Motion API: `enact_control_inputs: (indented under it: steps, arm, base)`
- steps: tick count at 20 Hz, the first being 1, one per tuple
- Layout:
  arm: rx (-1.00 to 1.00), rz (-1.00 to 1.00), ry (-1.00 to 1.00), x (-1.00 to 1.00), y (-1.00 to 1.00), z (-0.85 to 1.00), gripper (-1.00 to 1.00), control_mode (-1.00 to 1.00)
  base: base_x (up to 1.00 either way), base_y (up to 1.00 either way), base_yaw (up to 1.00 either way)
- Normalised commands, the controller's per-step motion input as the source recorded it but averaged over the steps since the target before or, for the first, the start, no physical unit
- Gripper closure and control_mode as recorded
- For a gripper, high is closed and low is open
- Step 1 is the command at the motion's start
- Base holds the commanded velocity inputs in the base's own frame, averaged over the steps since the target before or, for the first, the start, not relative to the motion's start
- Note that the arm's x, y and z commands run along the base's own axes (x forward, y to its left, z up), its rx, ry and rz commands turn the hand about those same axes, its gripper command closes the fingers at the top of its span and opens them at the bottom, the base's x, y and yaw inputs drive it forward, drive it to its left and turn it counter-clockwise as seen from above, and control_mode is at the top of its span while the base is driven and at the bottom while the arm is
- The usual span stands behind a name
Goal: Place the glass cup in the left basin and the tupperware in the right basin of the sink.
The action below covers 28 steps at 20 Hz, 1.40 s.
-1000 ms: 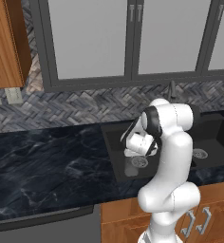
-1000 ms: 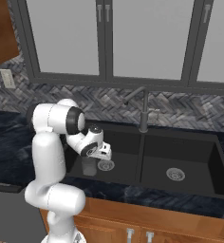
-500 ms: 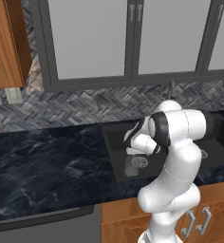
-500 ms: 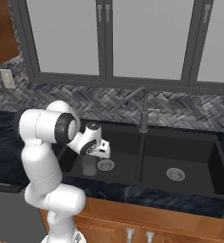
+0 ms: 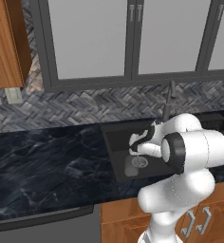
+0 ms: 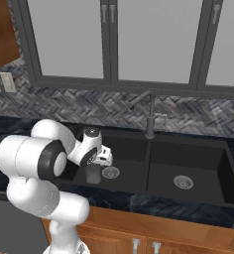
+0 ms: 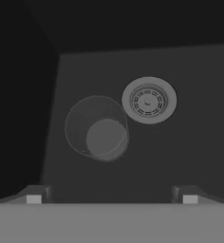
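Note:
The glass cup (image 7: 97, 128) stands upright on the floor of the left basin (image 6: 129, 153), just beside its silver drain (image 7: 148, 100). It shows as a greyish tumbler (image 5: 131, 169) near the basin's front left corner (image 6: 93, 174). My gripper (image 7: 112, 197) hangs open a little above the cup, with nothing between its fingertips (image 7: 34, 198). The hand (image 6: 104, 157) points down into the left basin (image 5: 117, 141). The right basin (image 6: 191, 159) of the black sink holds only its drain (image 6: 183, 182). The tupperware is out of view.
A dark faucet (image 6: 149, 115) rises behind the sink's centre divider (image 6: 146, 167). Black marble counter (image 5: 47, 161) stretches to the left of the sink. Wooden cabinet doors (image 6: 153, 238) run below, and grey-framed windows (image 5: 133, 38) stand above the herringbone backsplash.
The arm's large upper joints have swung lower and outward. The hand has stayed over the left basin with its jaws open, and the cup has not moved.

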Motion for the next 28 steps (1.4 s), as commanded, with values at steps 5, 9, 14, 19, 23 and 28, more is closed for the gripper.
enact_control_inputs:
  steps: [5,9,14,19,23,28]
  arm:
    - [0.00,0.00,0.00,-0.18,0.00,0.60,-1.00,-1.00]
    - [0.00,0.00,0.00,-0.03,0.04,0.62,-1.00,-1.00]
    - [0.00,0.00,0.00,-0.07,0.01,0.62,-1.00,-1.00]
    - [0.00,0.00,0.01,-0.14,0.00,0.54,-1.00,-1.00]
    - [0.00,0.00,0.03,-0.24,0.00,0.48,-1.00,-1.00]
    - [0.00,0.00,0.05,-0.33,0.00,0.29,-1.00,-1.00]
  base:
    - [0.00,0.00,0.00]
    - [0.00,0.00,0.00]
    - [0.00,0.00,0.00]
    - [0.00,0.00,0.00]
    - [0.00,0.00,0.00]
    - [0.00,0.00,0.00]
